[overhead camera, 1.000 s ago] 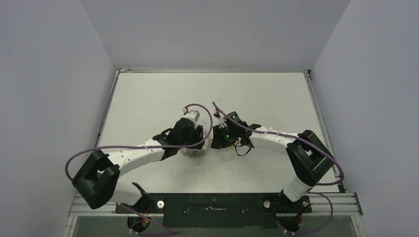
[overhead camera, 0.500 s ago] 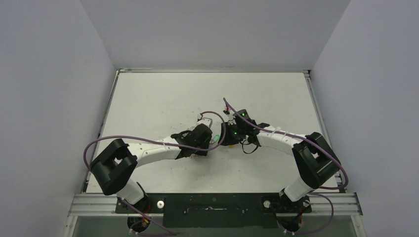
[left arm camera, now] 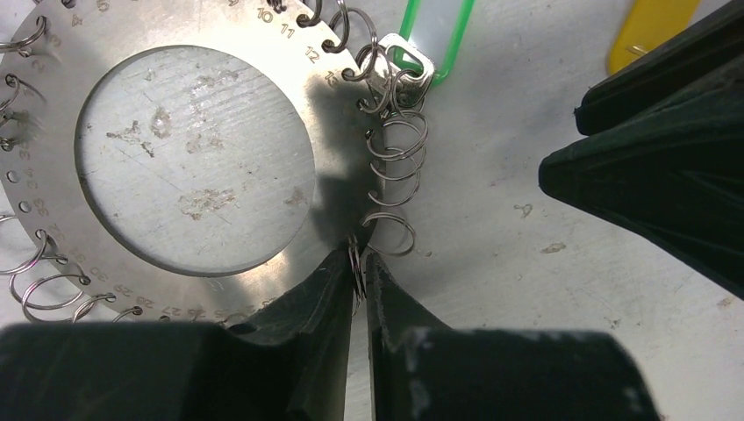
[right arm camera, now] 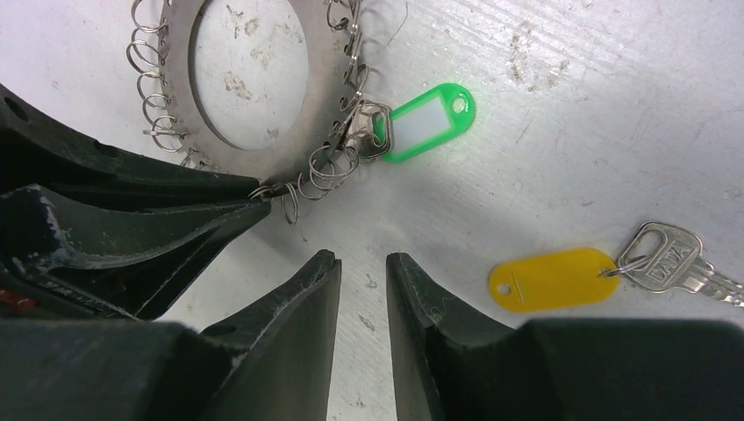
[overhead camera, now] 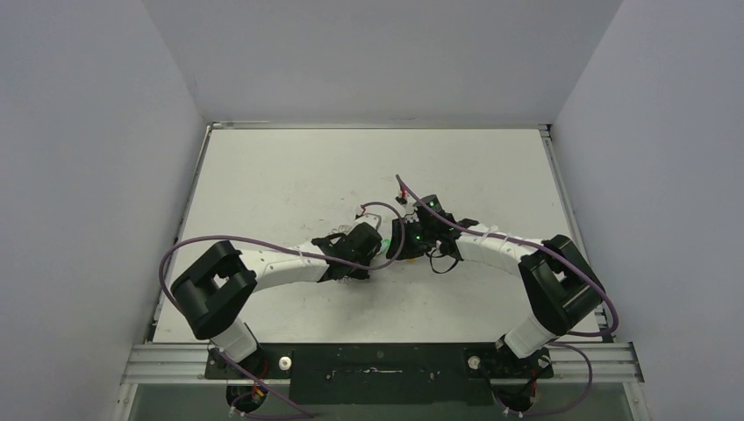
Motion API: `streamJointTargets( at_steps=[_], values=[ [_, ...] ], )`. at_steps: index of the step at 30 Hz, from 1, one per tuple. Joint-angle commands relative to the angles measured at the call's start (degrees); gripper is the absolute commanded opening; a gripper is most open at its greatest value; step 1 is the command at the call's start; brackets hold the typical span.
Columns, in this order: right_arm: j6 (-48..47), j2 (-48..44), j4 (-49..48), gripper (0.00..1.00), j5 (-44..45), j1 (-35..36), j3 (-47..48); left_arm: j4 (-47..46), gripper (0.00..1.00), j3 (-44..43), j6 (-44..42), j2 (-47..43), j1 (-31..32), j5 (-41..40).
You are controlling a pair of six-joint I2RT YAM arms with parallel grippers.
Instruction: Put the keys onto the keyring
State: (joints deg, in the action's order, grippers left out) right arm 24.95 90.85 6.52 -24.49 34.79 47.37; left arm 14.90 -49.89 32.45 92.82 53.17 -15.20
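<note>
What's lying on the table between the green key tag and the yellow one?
Nothing. In the right wrist view, only bare, scuffed table separates the green key tag from the yellow key tag.

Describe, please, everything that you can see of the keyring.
The keyring is a flat, scratched silver metal disc with a large round hole, lying flat on the white table. Small holes with stamped numbers line its rim, many carrying wire loops. The left claw pinches one loop at its edge. The metal end of the green tag sits among the loops; whether it is threaded on is unclear.
</note>
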Motion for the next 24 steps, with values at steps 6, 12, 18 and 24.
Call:
streamJointTargets(
  at_steps=[6, 12, 18, 24],
  values=[
    [-1.5, -3.4, -1.3, 0.3, -1.2, -0.7, -0.1, 1.6, 0.0, -3.4, -2.7, -1.8, 0.6, -1.3],
    [-6.1, -10.0, -5.0, 0.45, -4.4, -0.8, -1.7, 3.2, 0.0, -2.1, -6.9, -7.8, 0.7, -3.0],
    [-13.2, -19.0, -15.2, 0.49, -8.7, -0.9, -6.6, 1.6, 0.0, 2.2, -14.8, -17.4, 0.7, -0.8],
    [-18.8, -25.5, -29.9, 0.54, -17.1, -0.5, -13.4, -0.6, 0.0, 6.8, -21.8, -28.8, 0.8, 4.3]
  ],
)
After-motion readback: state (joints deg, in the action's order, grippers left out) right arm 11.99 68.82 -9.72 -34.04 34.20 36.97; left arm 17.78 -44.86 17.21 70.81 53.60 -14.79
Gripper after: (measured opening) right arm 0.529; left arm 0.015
